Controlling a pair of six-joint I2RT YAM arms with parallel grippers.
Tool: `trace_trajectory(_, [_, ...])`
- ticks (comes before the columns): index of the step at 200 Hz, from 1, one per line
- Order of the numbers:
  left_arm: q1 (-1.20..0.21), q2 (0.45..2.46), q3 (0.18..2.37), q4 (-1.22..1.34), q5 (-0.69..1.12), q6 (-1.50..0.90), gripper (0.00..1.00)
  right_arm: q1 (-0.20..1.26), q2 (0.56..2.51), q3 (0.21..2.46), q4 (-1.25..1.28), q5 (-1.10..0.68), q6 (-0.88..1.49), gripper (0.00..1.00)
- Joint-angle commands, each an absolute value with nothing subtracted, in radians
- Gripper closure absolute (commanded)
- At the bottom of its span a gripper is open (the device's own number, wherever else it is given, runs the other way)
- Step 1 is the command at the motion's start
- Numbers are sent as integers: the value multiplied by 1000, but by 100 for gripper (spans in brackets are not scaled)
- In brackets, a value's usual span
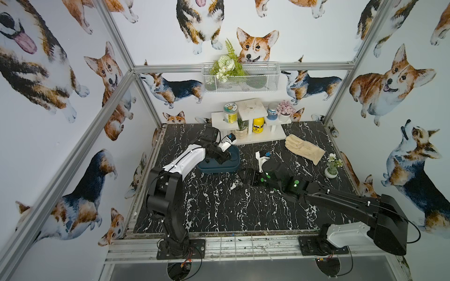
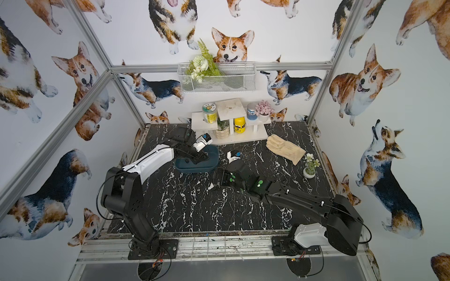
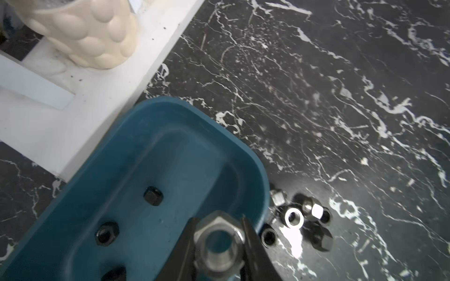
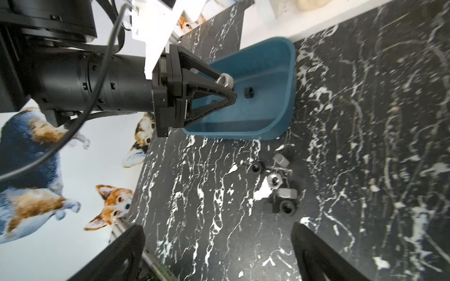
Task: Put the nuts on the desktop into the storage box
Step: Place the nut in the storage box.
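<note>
My left gripper is shut on a silver hex nut and holds it above the teal storage box. Three black nuts lie on the box floor. Several silver and black nuts sit in a cluster on the black veined desktop, just outside the box's rounded corner. In the right wrist view the same cluster lies ahead of my right gripper, which is open and empty just above the desktop. In a top view the right gripper is beside the box.
A white tiered shelf stand with jars and a cream vase stands right behind the box. A cream glove and a small flower pot lie at the right of the desktop.
</note>
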State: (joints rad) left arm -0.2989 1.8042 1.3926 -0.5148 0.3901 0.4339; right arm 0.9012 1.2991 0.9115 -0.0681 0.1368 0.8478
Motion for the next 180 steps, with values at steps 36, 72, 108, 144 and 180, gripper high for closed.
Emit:
trace_trajectory(36, [-298,1998,1543,-486,297,349,92,905,1277,944,-219,285,766,0])
trace_trajectory(72, [-297,2116,1613,-481,263,290,91,905,1234,904,-196,269,770,0])
trace_trajectory(108, [-299,2167,1629,-447,244,229,88,905,1200,868,-180,273,779,0])
trace_trajectory(144, [-320,2173,1603,-420,264,195,84,905,1202,845,-150,269,783,0])
trace_trajectory(180, [-329,2172,1563,-358,262,142,78,905,1231,860,-146,255,776,0])
